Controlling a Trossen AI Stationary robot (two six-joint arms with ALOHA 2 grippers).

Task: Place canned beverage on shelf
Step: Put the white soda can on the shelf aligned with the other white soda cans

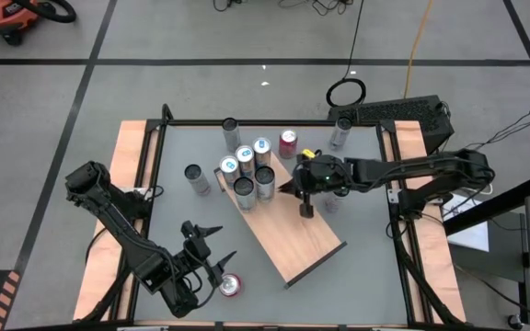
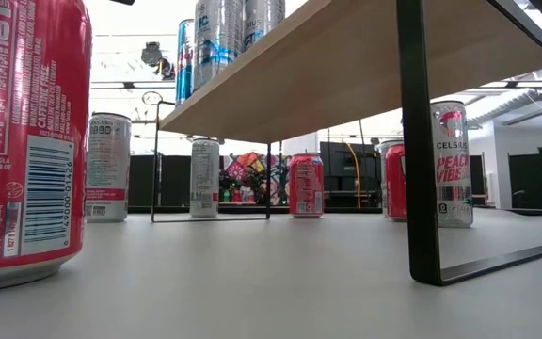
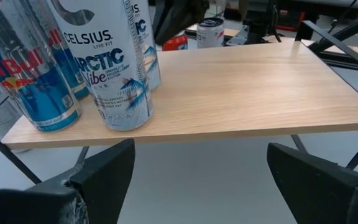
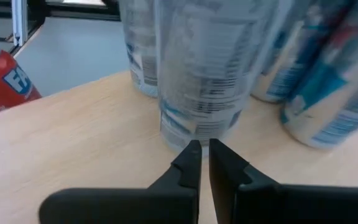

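The shelf [image 1: 294, 234], a light wooden board on thin black legs, lies diagonally across the middle of the table [image 1: 375, 230], running from about 11 o'clock to 5 o'clock. Five tall cans [image 1: 247, 170] cluster on its 11 o'clock end, among them a Celsius Arctic Vibe can [image 3: 114, 68] and a Red Bull can [image 3: 33, 78]. The right gripper [image 1: 293, 187] hovers over the board just at 3 o'clock of that cluster, its fingers pressed together and holding nothing. The left gripper [image 1: 212, 248] sits near the table's 7 o'clock edge with its fingers spread wide and empty; a red Coca-Cola can [image 1: 231, 286] stands just beside it, at its 5 o'clock, on the table and off the shelf. Other cans stand on the table around the board's far end.
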